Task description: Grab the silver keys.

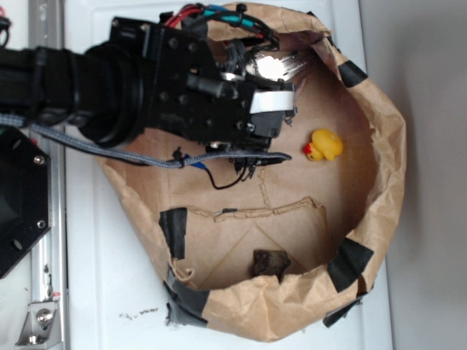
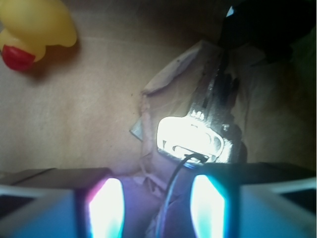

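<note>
Silver keys (image 2: 198, 134) are lying on the paper bag (image 1: 379, 182) floor at twelve o'clock from our gripper (image 2: 156, 206), whose jaws are standing apart, empty. We are hovering close; closing and lifting are remaining. Duck (image 2: 34, 29) is sitting at ten o'clock.
</note>
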Robot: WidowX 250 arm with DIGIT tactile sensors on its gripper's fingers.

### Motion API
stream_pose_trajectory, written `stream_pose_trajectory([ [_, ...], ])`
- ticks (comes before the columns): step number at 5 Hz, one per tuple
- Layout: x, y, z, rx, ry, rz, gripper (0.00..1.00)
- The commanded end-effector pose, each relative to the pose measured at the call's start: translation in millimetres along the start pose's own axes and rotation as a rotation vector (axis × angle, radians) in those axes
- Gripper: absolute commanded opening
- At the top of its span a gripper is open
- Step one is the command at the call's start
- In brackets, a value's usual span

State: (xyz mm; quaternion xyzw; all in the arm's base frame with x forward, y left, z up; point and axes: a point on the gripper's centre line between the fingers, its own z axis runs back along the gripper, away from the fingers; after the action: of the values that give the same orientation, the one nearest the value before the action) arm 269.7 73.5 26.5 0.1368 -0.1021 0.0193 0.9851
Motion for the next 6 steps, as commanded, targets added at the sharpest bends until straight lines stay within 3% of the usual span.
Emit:
stream_pose_trajectory([
  [1,2,15,16,0.008,-0.051,0.032,0.00],
  [4,4,16,21,0.012,-0.071,0.049,0.00],
  [5,3,15,39,-0.013,-0.072,0.067,0.00],
  [6,-5,2,95,-0.163,-0.063,0.072,0.00],
])
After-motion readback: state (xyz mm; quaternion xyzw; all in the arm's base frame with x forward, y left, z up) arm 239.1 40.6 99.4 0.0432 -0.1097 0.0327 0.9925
